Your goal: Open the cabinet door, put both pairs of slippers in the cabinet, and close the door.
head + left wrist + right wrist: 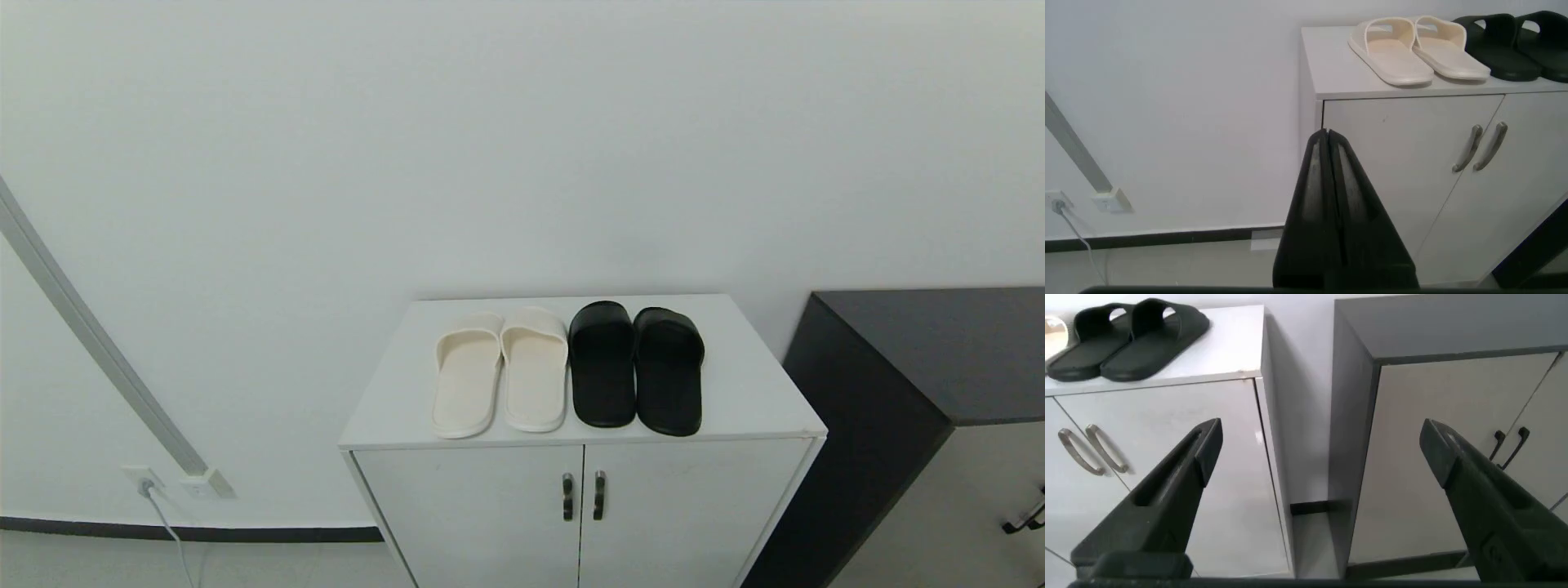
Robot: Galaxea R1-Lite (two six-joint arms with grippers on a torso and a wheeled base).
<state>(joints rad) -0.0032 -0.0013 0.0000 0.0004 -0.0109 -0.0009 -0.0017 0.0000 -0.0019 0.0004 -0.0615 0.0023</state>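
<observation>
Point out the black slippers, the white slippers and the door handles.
black slippers (604, 384): head view, footbed of one slipper.
white slippers (535, 382): head view, footbed of one slipper.
door handles (599, 495): head view, right handle.

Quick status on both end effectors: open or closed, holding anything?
Left end effector: closed, holding nothing.
Right end effector: open, holding nothing.

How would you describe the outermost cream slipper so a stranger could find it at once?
Start at the white cabinet standing against the wall beside a dark cabinet. Four slippers lie in a row on its top. Yours is the cream slipper at the end farthest from the dark cabinet.
</observation>
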